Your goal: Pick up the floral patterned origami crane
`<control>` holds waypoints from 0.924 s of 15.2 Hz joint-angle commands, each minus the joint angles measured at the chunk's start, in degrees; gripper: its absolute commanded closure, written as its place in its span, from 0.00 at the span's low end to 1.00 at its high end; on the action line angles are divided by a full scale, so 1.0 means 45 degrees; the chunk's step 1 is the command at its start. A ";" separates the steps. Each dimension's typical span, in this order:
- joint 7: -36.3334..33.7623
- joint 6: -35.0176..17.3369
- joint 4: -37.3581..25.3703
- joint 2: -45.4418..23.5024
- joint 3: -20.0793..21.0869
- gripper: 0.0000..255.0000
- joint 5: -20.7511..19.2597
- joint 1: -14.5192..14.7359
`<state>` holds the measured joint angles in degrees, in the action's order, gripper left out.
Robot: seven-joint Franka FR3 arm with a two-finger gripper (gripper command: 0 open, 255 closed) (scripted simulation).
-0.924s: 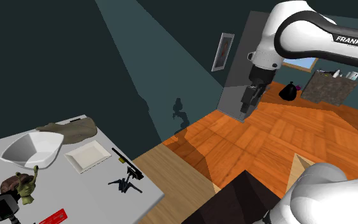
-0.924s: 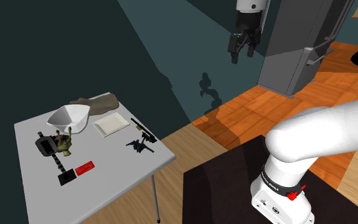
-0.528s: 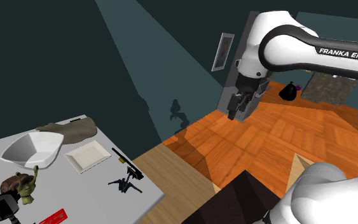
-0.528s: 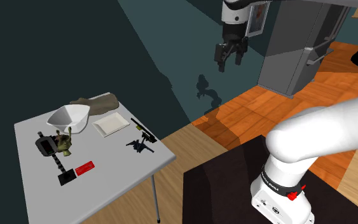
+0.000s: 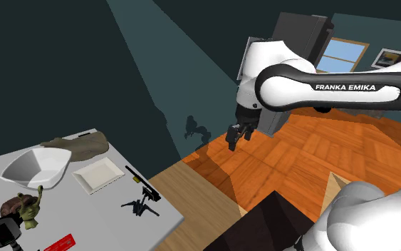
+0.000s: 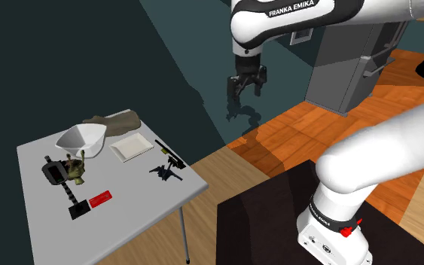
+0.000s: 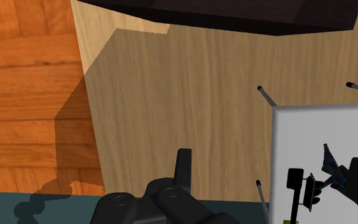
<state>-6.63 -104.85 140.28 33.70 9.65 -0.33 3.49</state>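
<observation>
Dark crane near table edge, left-center of frame. Probably featherlight, crushes easy, so pinch body gently, skip wings. Gripper hangs high, fingers apart, empty.

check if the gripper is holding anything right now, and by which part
Nothing is held. The gripper hangs open in the air beside the table, with nothing between its fingers. The dark origami crane lies on the table, apart from it.
</observation>
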 commanded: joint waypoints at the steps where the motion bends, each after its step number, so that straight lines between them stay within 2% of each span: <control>1: -0.0732 -0.0706 0.0011 -0.0692 0.0541 0.00 0.0087 0.0095; 8: -0.3179 -0.2881 -0.0479 -0.3535 0.2168 0.00 -0.0354 0.0114; 14: -0.5714 -0.4237 -0.1676 -0.6555 0.3267 0.00 -0.1790 0.0083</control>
<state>-30.09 -122.85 134.06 7.05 23.58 -6.86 3.92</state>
